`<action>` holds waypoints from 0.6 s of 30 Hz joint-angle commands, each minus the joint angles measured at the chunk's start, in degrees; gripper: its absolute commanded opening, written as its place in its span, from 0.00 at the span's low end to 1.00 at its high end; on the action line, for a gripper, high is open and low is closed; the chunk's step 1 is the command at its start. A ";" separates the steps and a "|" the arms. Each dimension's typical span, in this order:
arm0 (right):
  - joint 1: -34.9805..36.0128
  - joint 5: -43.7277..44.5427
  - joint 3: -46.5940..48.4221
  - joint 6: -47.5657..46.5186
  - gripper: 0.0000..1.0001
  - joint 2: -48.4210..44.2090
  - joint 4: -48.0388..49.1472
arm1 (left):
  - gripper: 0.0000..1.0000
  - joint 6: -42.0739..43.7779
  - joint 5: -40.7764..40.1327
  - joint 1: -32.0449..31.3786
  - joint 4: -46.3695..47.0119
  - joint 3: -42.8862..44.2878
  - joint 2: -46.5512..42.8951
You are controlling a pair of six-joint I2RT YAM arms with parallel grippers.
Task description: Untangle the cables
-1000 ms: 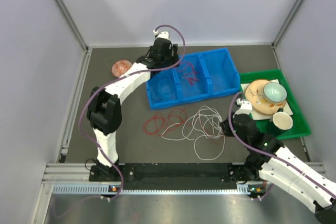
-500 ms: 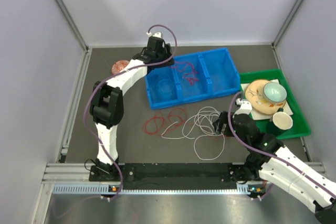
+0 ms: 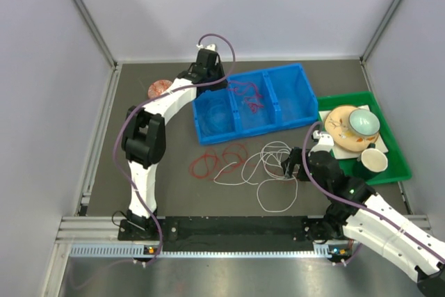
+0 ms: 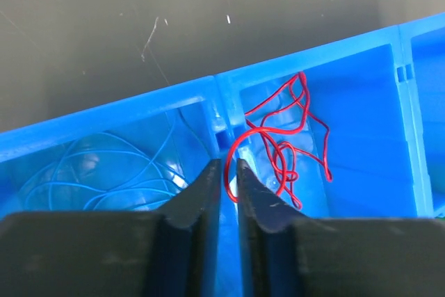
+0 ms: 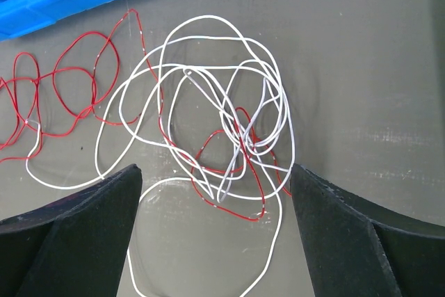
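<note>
A tangle of white cables [image 3: 268, 165] [image 5: 208, 88] lies on the dark table, with a red cable [image 5: 236, 165] threaded through it. More red loops [image 3: 215, 161] [image 5: 69, 88] trail off to its left. My right gripper [image 3: 292, 165] [image 5: 215, 168] hovers at the tangle's right side, open wide and holding nothing. Another red cable [image 3: 247, 97] [image 4: 285, 130] lies in the middle compartment of the blue bin [image 3: 306, 95] [image 4: 139, 109]. A blue cable [image 4: 90, 172] is coiled in the left compartment. My left gripper [image 3: 208, 67] [image 4: 228, 163] hangs over the bin's far left part, its jaws almost together. One loop of the red cable shows in the slit between them.
A green tray [image 3: 393, 147] at the right holds a tan plate [image 3: 342, 129], a teal bowl [image 3: 363, 122] and a dark cup with a white inside [image 3: 374, 161]. A small pink round object [image 3: 161, 89] lies left of the bin. Grey walls close in the table on three sides.
The left jaws have closed from wide open, and the arm has come down a little over the bin's far edge. The right jaws have opened, and the gripper has stayed at the tangle.
</note>
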 commanded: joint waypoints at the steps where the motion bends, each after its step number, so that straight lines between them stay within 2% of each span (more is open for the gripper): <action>1: -0.47 0.71 1.84 0.05 0.86 0.48 1.25 | 0.11 0.07 0.88 0.01 3.03 1.58 -1.73; 5: -0.56 0.62 1.93 -0.04 0.86 0.74 1.25 | 0.01 0.24 2.72 0.01 4.00 1.67 -2.35; 18: -0.56 2.20 3.25 0.67 0.93 2.76 -1.12 | 0.00 0.33 8.35 -1.30 4.00 6.49 3.89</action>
